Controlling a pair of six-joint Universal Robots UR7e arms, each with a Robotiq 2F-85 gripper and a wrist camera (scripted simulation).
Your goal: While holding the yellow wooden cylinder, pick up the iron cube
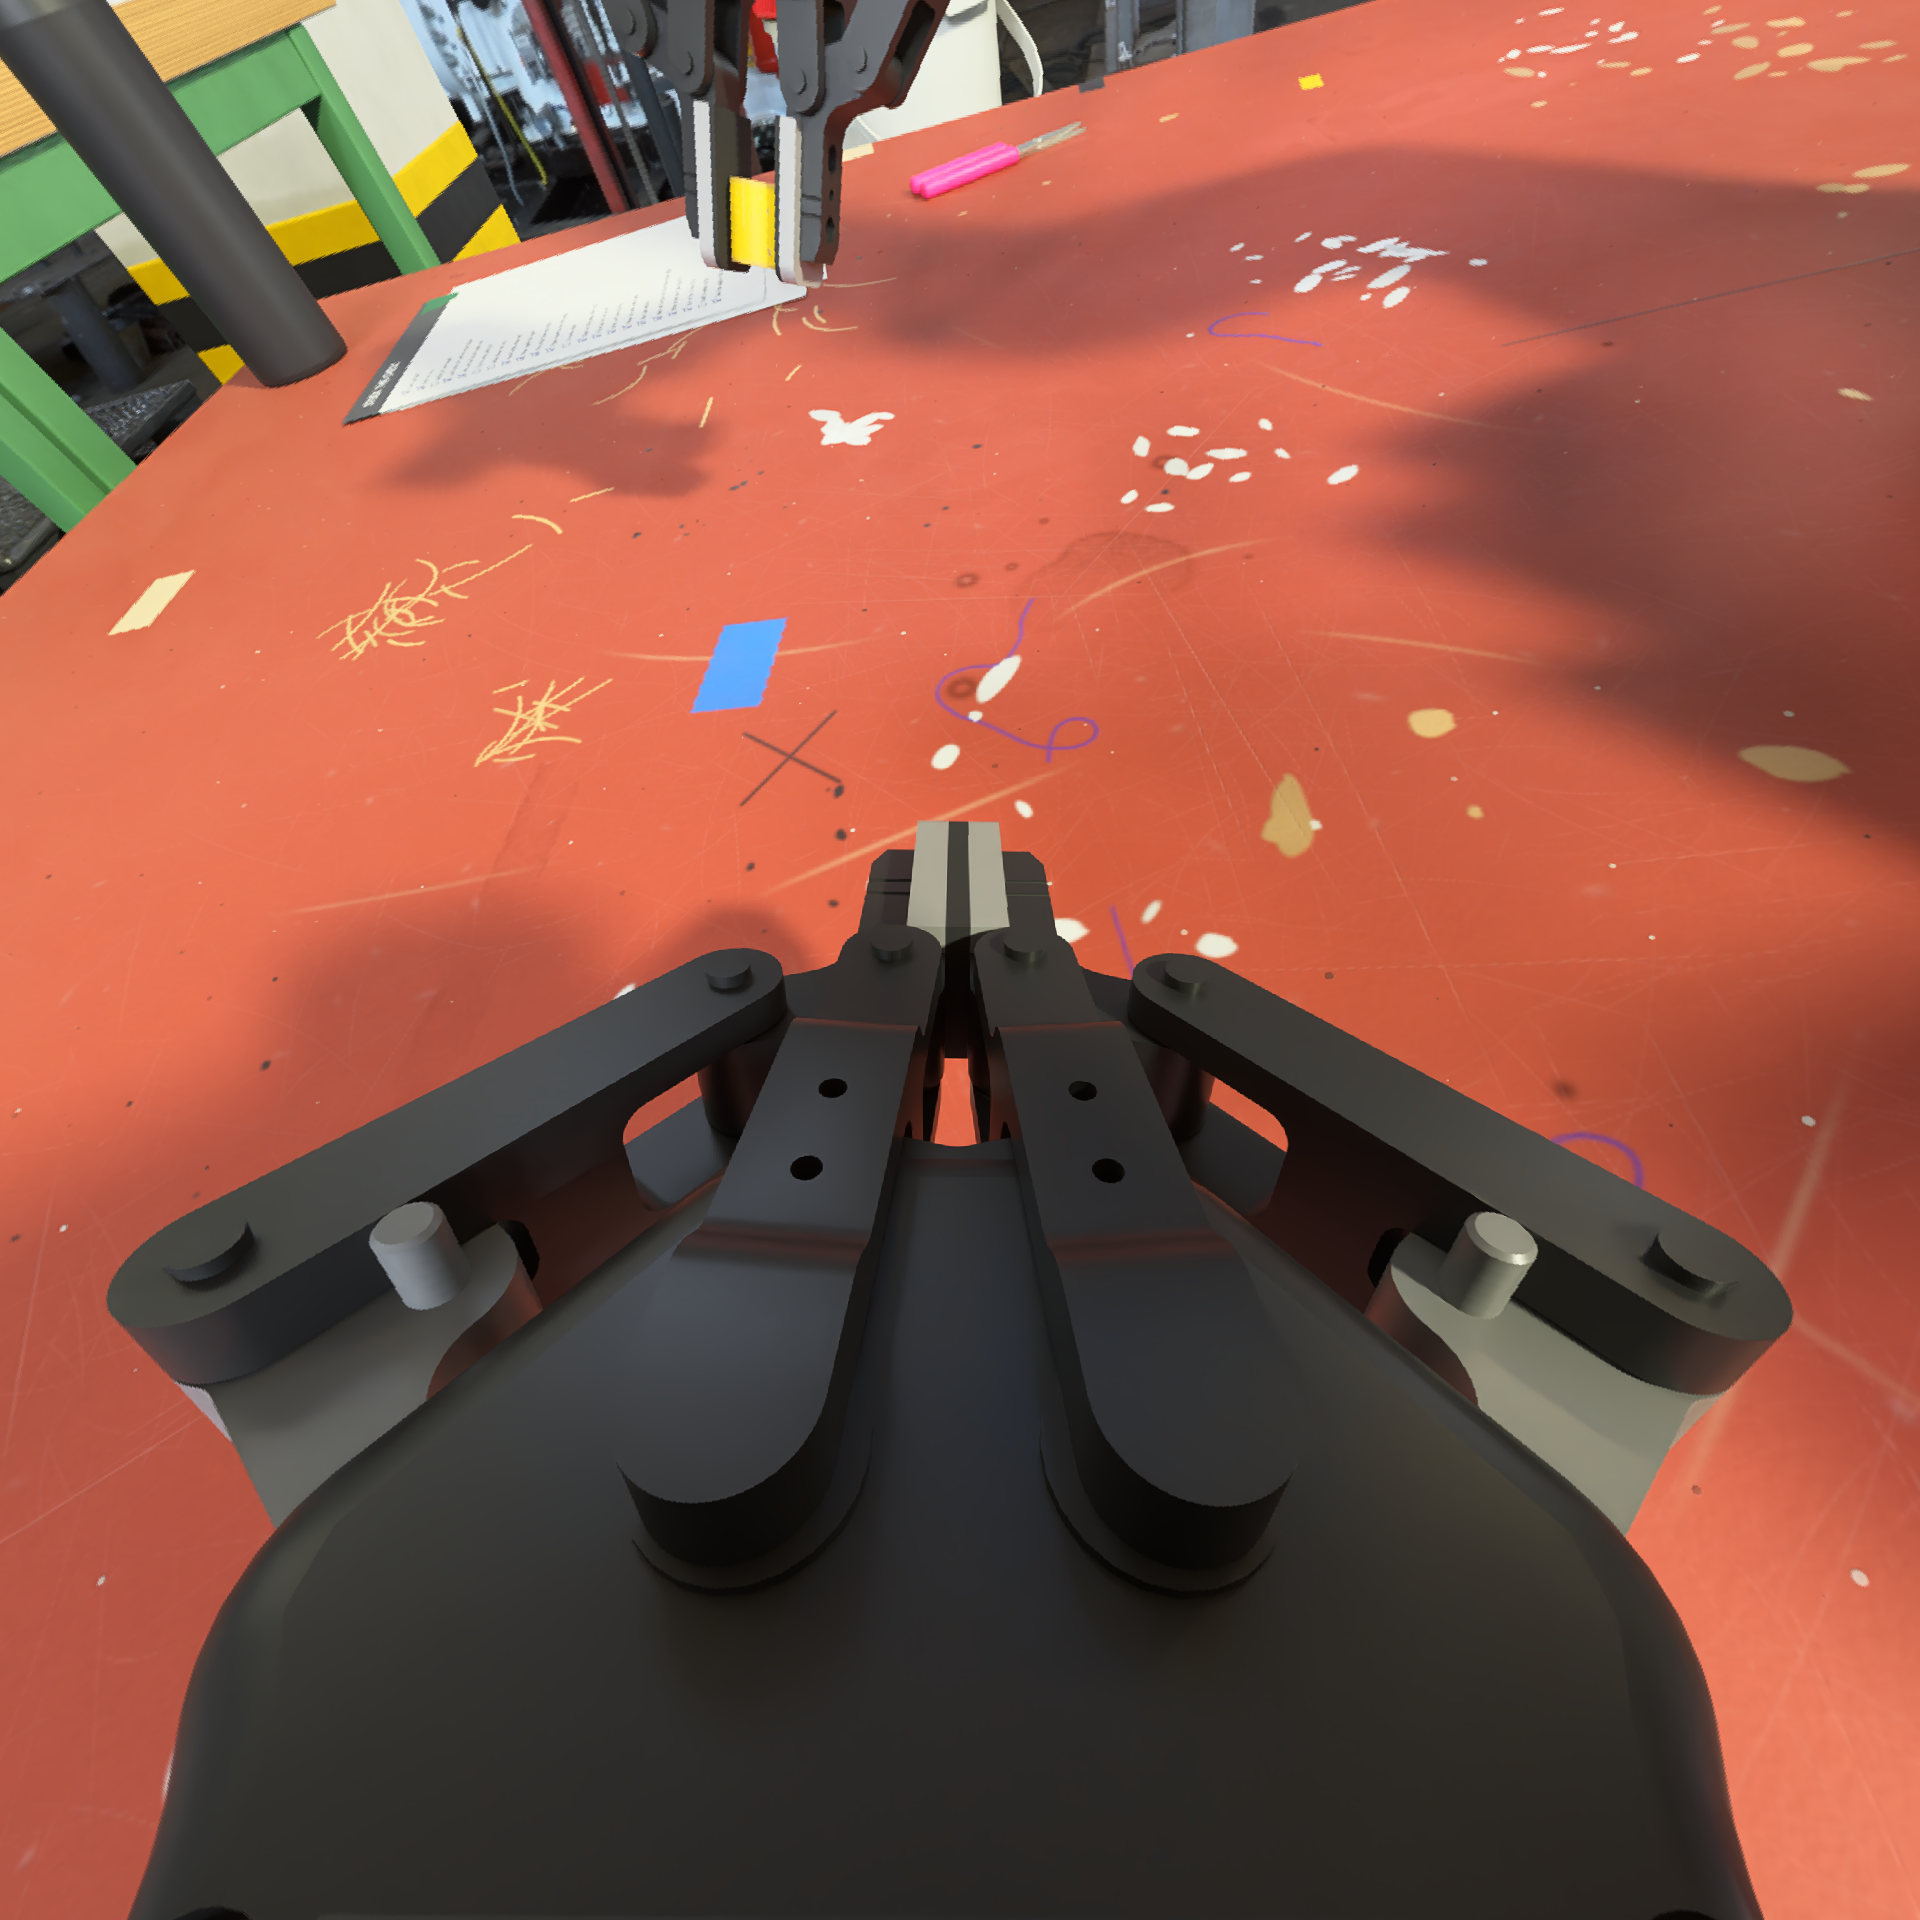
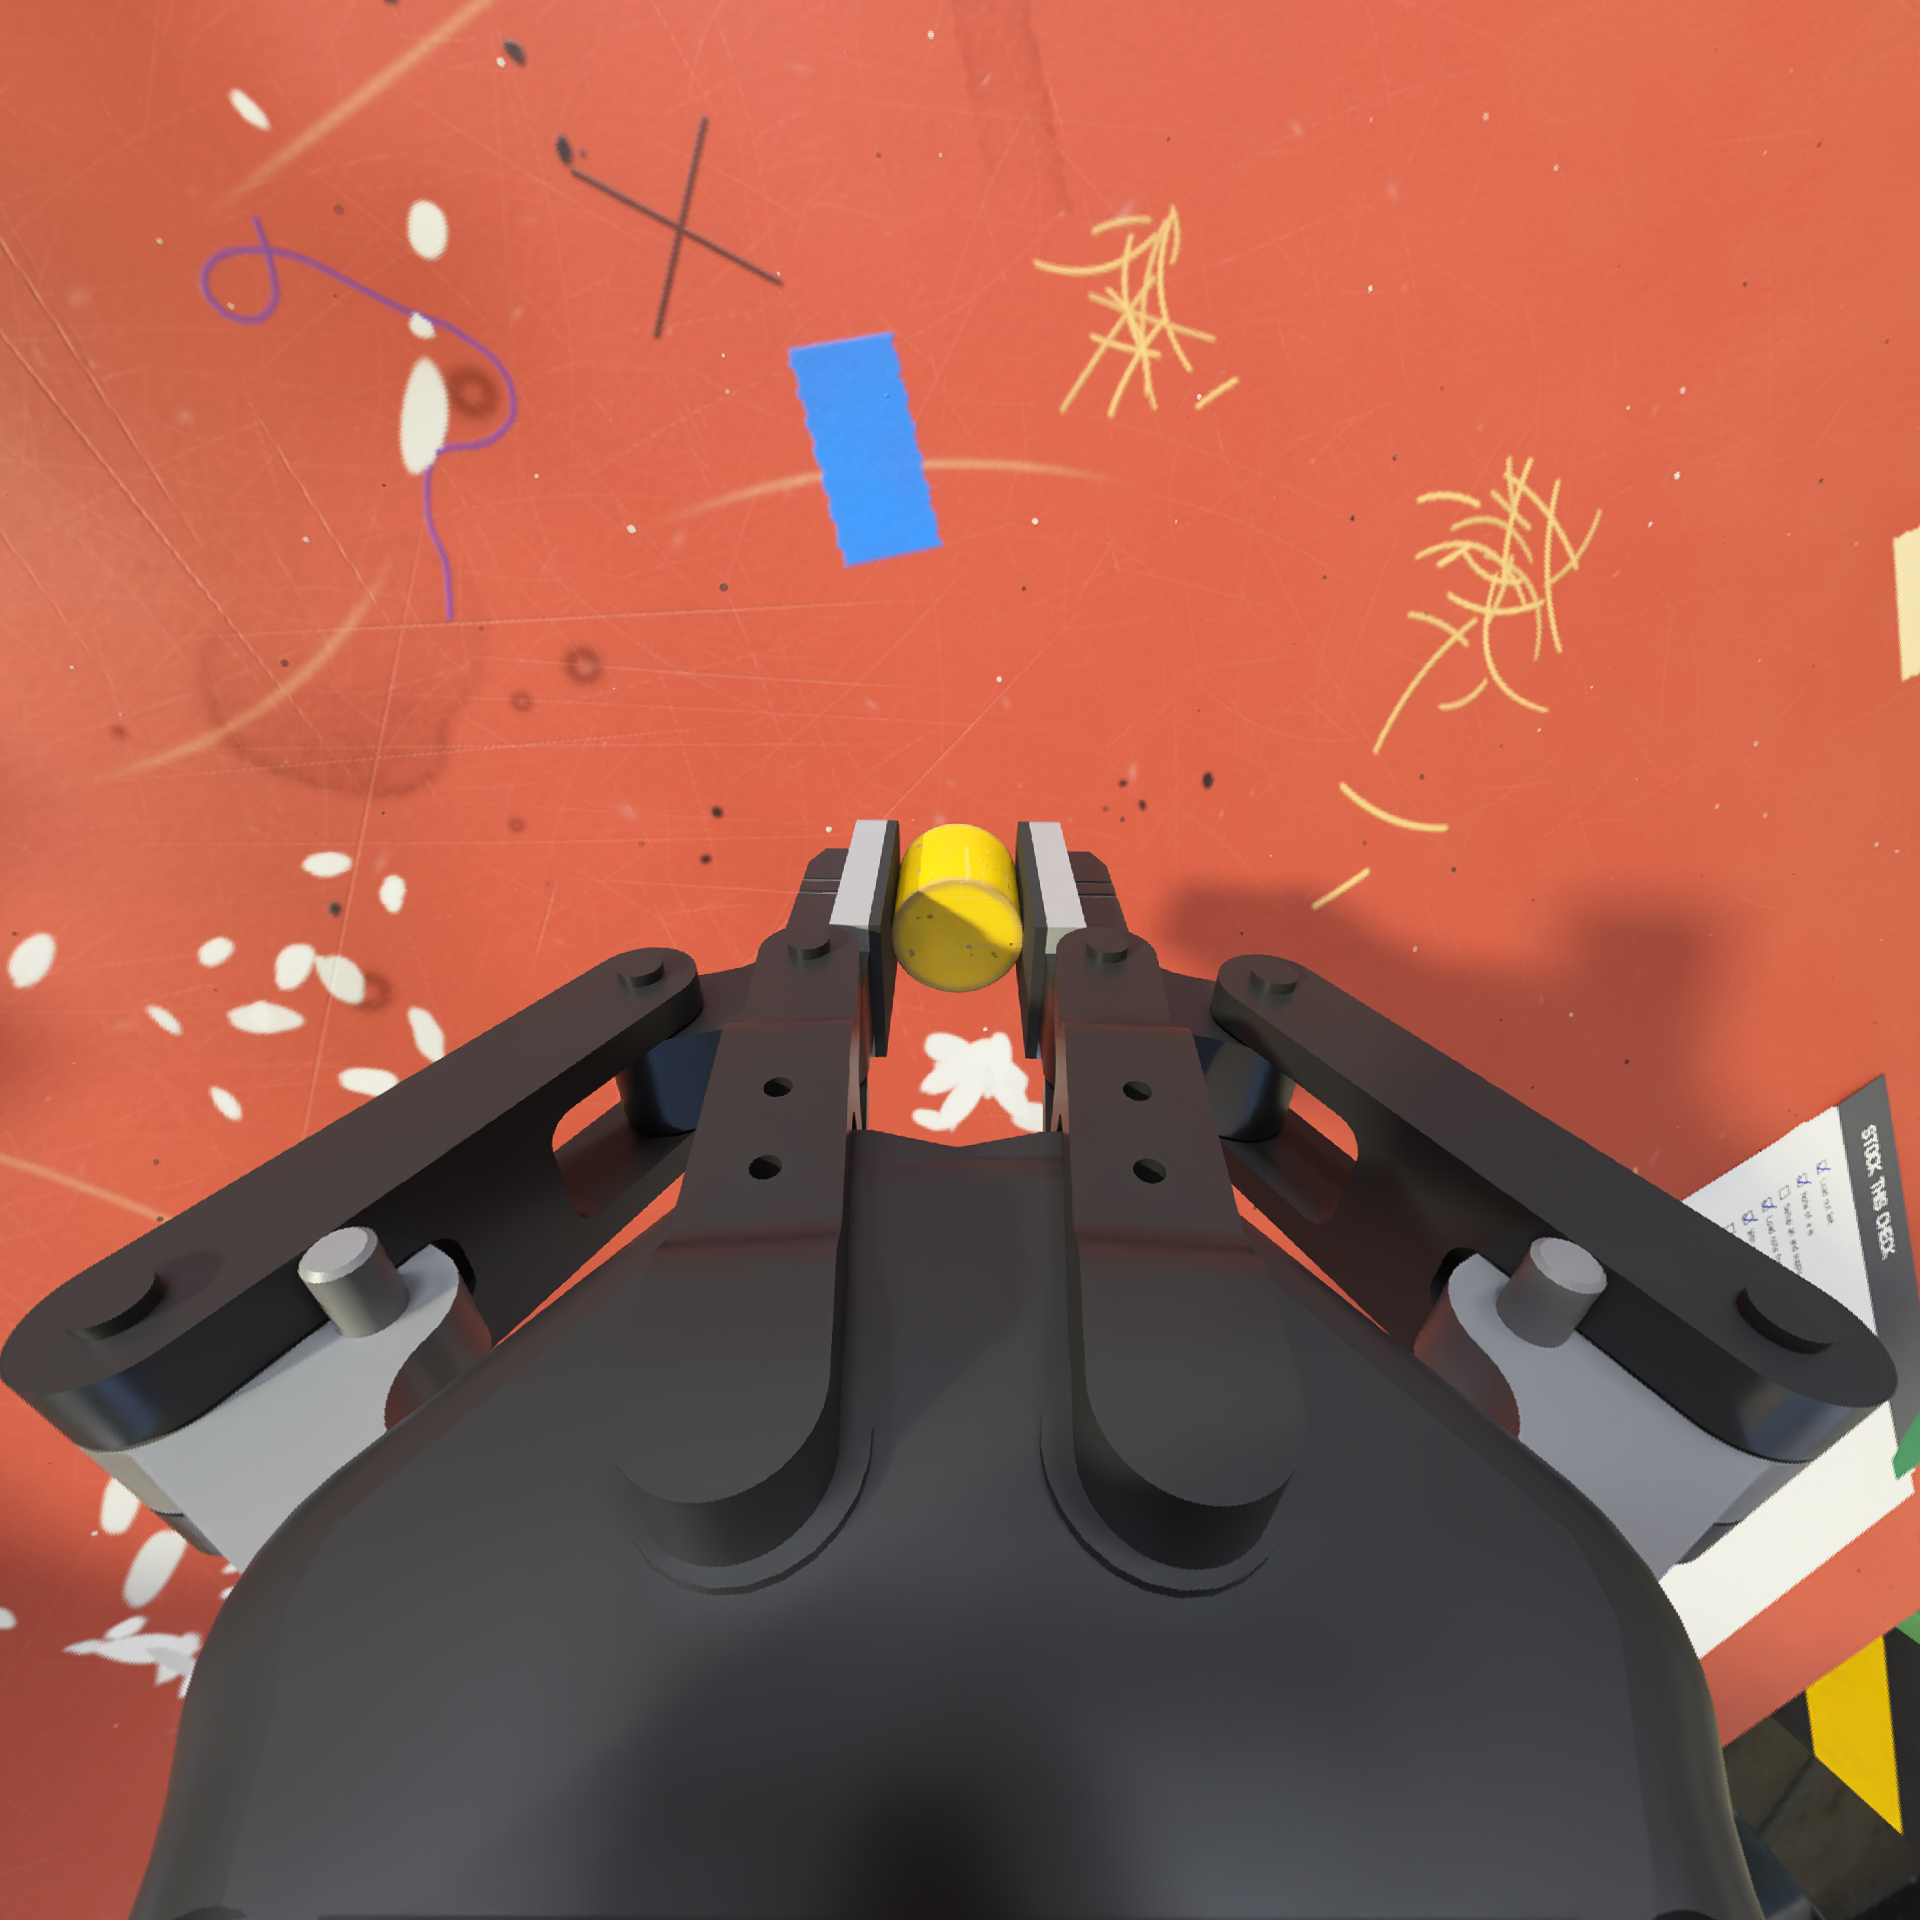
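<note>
Yellow wooden cylinder (image 2: 956,904) sits clamped between the right gripper's (image 2: 956,883) two grey pads (image 2: 868,883), lying crosswise so its round end face looks back at the wrist camera. Pads press on the curved sides; nothing shows beneath it but red table (image 2: 1351,623), so it is carried clear of the surface. The left wrist view confirms this at upper centre of the frame: the right gripper (image 1: 764,223) hangs fingers-down over the corner of a white printed sheet (image 1: 561,322), a yellow block of colour (image 1: 750,220) pinched between its fingers.

Left gripper (image 1: 956,878), at centre of its own frame: pads brought together with only a thin dark seam between them, nothing held. It points low across the table.

Iron cube: not found in either view. Table shows only flat marks: a blue tape patch (image 1: 740,665), a pencilled cross (image 1: 790,758), white paint flecks, tan scribbles. A pink-handled tool (image 1: 966,169) lies toward the upper edge, and a dark post (image 1: 187,197) stands at upper left.

Judgement: first half of the task looks secured, since the right arm keeps the cylinder parked aloft and out of the way. The left arm appears the free one for the cube, and would need to spread its fingers before any grasp. Cube location must be established first.
</note>
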